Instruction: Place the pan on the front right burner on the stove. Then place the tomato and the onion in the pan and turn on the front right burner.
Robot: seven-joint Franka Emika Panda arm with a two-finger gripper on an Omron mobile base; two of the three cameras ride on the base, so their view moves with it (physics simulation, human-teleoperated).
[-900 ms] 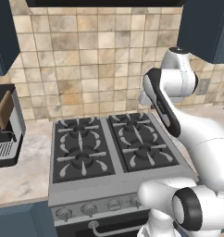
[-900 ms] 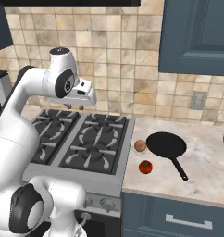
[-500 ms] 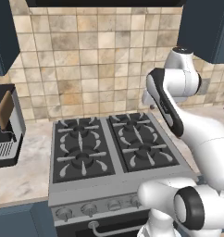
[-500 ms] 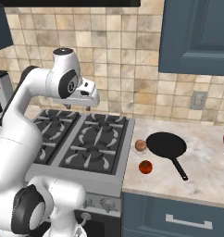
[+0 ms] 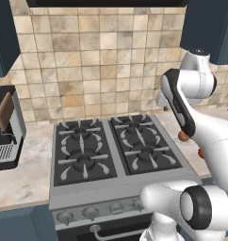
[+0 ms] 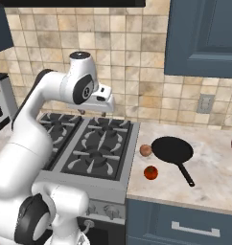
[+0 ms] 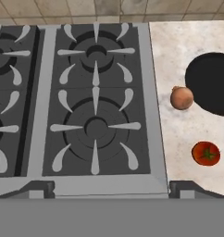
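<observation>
So the frying pan (image 6: 172, 150) is sitting on the bench (image 6: 209, 177) right of the stove (image 6: 96, 148), well apart from the front right burner (image 7: 96, 127), which is sitting bare. Its long thin handle (image 6: 184, 173) is pointing toward the bench's front edge, away from the stove. The onion (image 6: 145, 150) is lying just beside the pan's left rim, possibly touching it; the tomato (image 6: 151, 172) is lying a bit nearer the front edge, apart from both.

The end effector (image 6: 95, 111) is hovering high over the stove's rear, not yet over the pan. Its fingers are too small to read in the right base view, and the hand view isn't showing the tips, so I can't tell its state from the pictures; nothing looks held.

Handling call: the pan is looking rigid and fairly heavy, with a smooth, shallow rim giving poor purchase. The handle is likely the better hold, taken near the bowl so the pan isn't sagging or twisting. Onion and tomato are both small, round, likely to roll; the glossy tomato is probably slippery and soft, so a centred, gentle pinch.
</observation>
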